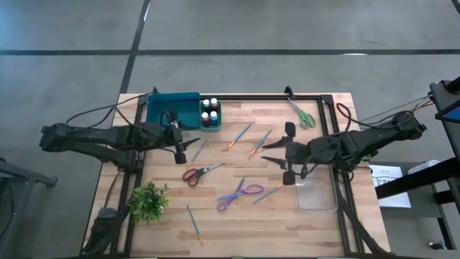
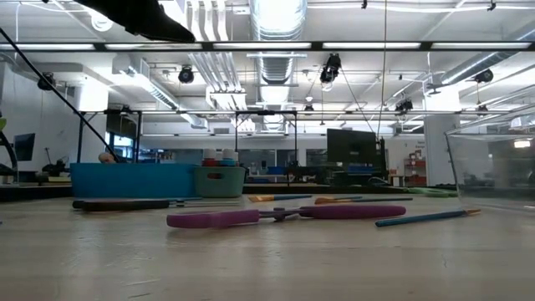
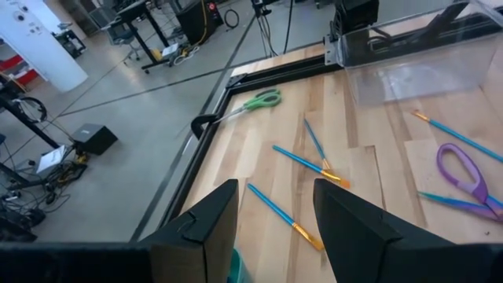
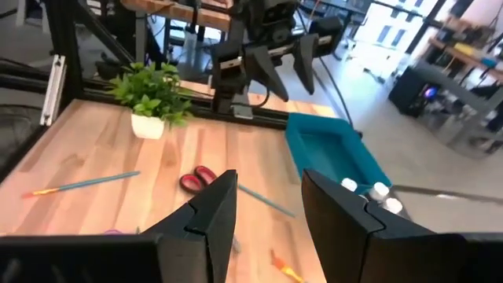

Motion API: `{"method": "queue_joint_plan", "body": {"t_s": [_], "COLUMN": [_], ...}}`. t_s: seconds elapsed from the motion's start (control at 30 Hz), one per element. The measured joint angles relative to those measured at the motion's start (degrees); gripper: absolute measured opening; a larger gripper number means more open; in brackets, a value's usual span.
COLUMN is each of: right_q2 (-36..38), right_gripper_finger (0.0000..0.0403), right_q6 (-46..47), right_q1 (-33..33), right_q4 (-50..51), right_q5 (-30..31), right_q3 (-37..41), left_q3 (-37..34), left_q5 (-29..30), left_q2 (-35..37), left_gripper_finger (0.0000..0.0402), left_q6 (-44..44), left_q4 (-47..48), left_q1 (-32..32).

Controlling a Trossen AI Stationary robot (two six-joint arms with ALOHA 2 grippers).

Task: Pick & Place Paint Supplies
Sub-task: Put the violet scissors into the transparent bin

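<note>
A robotics lab or workshop is showing here: exposed ceiling ducts [image 2: 272,21] and strip lights are running overhead, workbenches with monitors [image 2: 355,146] are standing far beyond the grippers, and cables [image 3: 177,51] are trailing over bare concrete floor [image 1: 287,25].

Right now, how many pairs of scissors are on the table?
3: green scissors by the far edge on the right, red scissors near the middle, purple scissors right of the red. None appears hidden.
</note>
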State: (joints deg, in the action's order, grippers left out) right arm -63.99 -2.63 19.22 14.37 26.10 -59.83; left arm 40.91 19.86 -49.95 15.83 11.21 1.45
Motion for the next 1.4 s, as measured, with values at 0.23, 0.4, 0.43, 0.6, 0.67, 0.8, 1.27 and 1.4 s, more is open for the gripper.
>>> {"method": "queue_joint_plan", "body": {"t_s": [0.23, 0.4, 0.43, 0.6, 0.67, 0.8, 1.27, 1.4], "right_q2": [-3.0, -8.3, -9.3, -15.5, -18.4, -24.3, -34.3, -35.6], "right_gripper_finger": [0.0143, 0.0143, 0.0143, 0.0143, 0.0143, 0.0143, 0.0143, 0.0143], "right_q6": [6.0, 8.9, 9.4, 12.1, 12.8, 13.2, 22.0, 23.0], "right_q1": [0.0, 1.0, 1.0, 1.4, 1.6, 2.6, 4.1, 4.9], "right_q4": [-0.3, -3.1, -3.3, 3.9, 7.3, 13.8, 15.4, 14.9], "right_q5": [-7.3, -8.1, -8.2, -8.1, -8.1, -8.0, -12.5, -13.1], "right_q3": [3.1, 4.1, 3.7, -1.3, -4.6, -10.1, -8.3, -7.7], "left_q3": [0.0, 0.0, 0.0, 0.0, 0.0, 0.0, 0.0, 0.0], "left_q5": [-0.4, -0.6, -0.6, -0.6, -0.6, -0.6, -0.6, -0.6], "left_q2": [0.0, 0.0, 0.0, 0.0, 0.0, 0.4, 2.2, 2.3], "left_gripper_finger": [0.0173, 0.0173, 0.0173, 0.0173, 0.0173, 0.0173, 0.0173, 0.0173], "left_q6": [-1.3, -1.3, -1.3, -1.3, -1.4, -1.4, -3.9, -4.2], "left_q4": [-0.4, -0.8, -0.9, -1.5, -1.8, -2.1, -0.4, -0.7], "left_q1": [0.1, 0.5, 0.6, 1.7, 2.2, 3.3, 7.9, 9.3]}}
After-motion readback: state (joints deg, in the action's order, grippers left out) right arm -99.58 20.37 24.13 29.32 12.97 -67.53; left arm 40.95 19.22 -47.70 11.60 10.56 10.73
